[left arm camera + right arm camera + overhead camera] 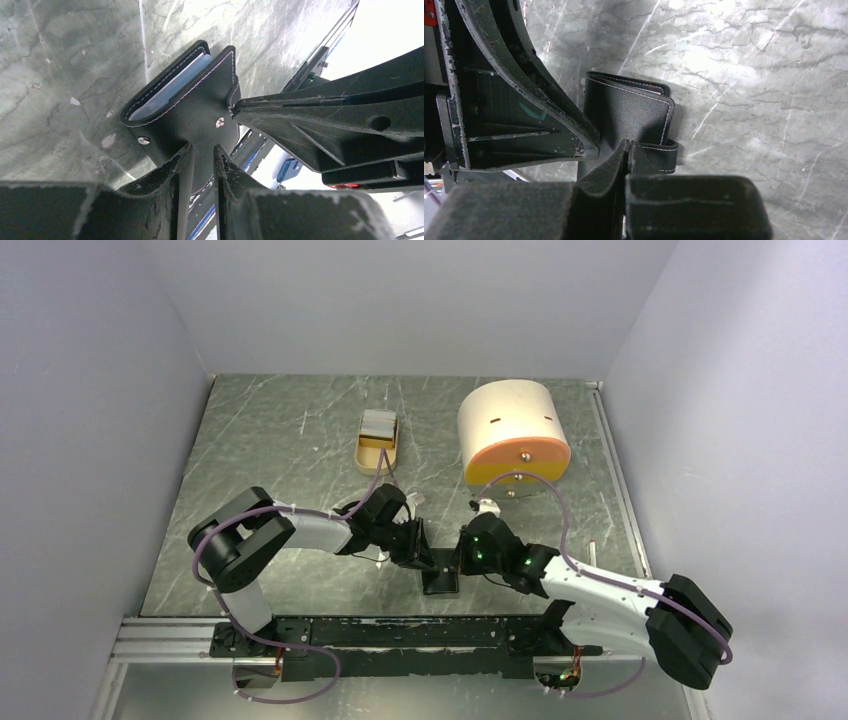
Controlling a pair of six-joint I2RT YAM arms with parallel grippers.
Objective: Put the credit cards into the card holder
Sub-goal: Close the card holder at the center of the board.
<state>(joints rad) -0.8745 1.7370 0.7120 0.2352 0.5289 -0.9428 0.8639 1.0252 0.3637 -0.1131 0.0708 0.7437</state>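
Note:
The card holder [440,578], a black bifold wallet, is held between both grippers near the table's front edge. In the left wrist view the card holder [185,107] stands partly open, and its blue-grey inner pockets [170,90] show. My left gripper [202,147] stands a narrow gap apart with its fingertips against the card holder's outer face. My right gripper [629,142] is shut on the snap tab [663,150] of the card holder [634,112]. From above, the left gripper [427,558] and right gripper [462,558] face each other. The credit cards [378,423] lie whitish in the tan tray [372,462], far from both grippers.
A big cream-and-orange cylinder [512,430] lies on its side at the back right. The black base rail [400,630] runs along the near edge, just under the grippers. Grey walls close in the table on the left, right and back.

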